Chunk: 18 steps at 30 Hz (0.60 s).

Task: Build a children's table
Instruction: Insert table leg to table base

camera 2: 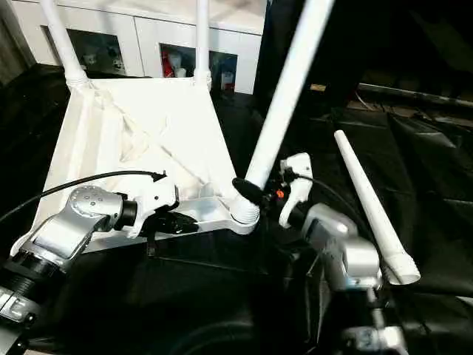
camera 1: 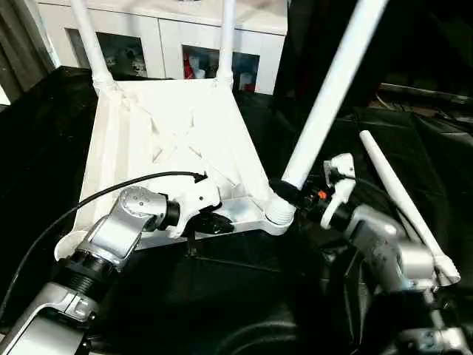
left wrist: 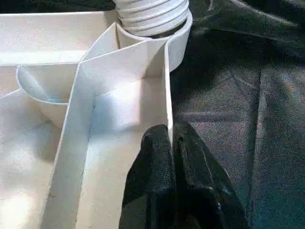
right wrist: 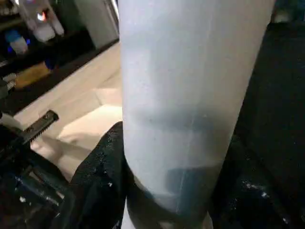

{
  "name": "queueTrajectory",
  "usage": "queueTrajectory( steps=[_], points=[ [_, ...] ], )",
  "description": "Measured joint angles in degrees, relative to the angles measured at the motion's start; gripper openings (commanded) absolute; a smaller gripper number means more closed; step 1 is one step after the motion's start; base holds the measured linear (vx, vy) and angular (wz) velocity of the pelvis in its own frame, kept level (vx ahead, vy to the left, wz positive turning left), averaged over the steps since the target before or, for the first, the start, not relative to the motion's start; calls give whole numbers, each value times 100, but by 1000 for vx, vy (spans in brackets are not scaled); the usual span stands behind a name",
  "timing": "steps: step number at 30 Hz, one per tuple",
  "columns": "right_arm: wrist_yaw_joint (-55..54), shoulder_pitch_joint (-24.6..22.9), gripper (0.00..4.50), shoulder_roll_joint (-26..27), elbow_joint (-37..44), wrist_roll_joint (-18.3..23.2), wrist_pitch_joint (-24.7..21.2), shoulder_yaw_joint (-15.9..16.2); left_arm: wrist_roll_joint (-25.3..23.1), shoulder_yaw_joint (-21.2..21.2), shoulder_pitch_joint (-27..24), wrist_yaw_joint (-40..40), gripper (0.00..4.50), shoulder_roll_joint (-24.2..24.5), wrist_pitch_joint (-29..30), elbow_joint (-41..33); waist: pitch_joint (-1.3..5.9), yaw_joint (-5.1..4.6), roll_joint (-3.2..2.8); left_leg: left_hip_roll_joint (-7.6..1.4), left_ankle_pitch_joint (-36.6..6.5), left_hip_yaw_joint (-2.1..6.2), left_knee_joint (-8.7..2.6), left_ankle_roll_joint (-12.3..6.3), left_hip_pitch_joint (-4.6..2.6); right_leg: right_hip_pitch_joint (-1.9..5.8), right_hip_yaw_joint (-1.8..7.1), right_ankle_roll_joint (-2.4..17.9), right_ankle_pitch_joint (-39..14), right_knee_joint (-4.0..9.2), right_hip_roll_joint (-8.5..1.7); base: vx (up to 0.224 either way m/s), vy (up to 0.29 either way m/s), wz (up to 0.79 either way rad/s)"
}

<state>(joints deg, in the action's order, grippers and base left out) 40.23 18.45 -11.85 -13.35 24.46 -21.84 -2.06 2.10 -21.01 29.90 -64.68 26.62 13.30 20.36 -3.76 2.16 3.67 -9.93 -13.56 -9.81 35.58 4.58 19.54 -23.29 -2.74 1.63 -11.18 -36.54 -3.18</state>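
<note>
Both grippers work at the near edge of the upturned tabletop (camera 1: 177, 133) on the black-draped table (camera 1: 44, 140). Left gripper (camera 1: 214, 222) is pinched tight on the near rim wall, while right gripper (camera 1: 295, 194) clasps the tilted leg (camera 1: 332, 89) just above its corner socket (camera 1: 279, 211). Two legs (camera 1: 225, 37) stand at 12 o'clock, and a loose leg (camera 1: 403, 207) lies at 3 o'clock.

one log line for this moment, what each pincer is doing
left pincer: shut on tabletop rim | right pincer: shut on third leg at near corner socket | fourth leg: loose on black cloth
</note>
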Motion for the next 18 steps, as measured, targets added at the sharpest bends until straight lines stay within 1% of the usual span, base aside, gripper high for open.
queueTrajectory(
  steps=[4,8,10,14,18],
  points=[
    [30,-174,188,104,-71,9,445,-20,0,-1,1,-6,0,-1,-42,36,4,0,-10,-1,0,0,-4,0,-6,6,-2,0,0,6,0,0,0,0],
    [58,-450,188,213,-164,-178,1256,94,-3,-1,3,10,0,-7,-94,104,13,-6,-27,-1,-1,0,-9,0,-18,19,-3,0,0,15,0,0,0,0],
    [55,-519,188,247,-243,-276,1581,149,-8,-1,7,25,0,-8,-112,130,15,-13,-30,-1,-1,0,-10,0,-20,21,-4,-17,-10,19,0,0,0,0],
    [71,-613,188,301,-340,-378,1979,206,-11,-2,7,39,0,-25,-122,145,19,-11,-40,-1,-1,0,-29,0,-20,26,-6,-23,-13,37,0,0,0,0],
    [121,-641,188,308,-387,-398,2117,247,-9,-7,7,11,0,-27,-130,183,36,-11,-62,-1,0,0,-33,0,-20,28,-6,3,2,38,0,0,0,0]
  ],
)
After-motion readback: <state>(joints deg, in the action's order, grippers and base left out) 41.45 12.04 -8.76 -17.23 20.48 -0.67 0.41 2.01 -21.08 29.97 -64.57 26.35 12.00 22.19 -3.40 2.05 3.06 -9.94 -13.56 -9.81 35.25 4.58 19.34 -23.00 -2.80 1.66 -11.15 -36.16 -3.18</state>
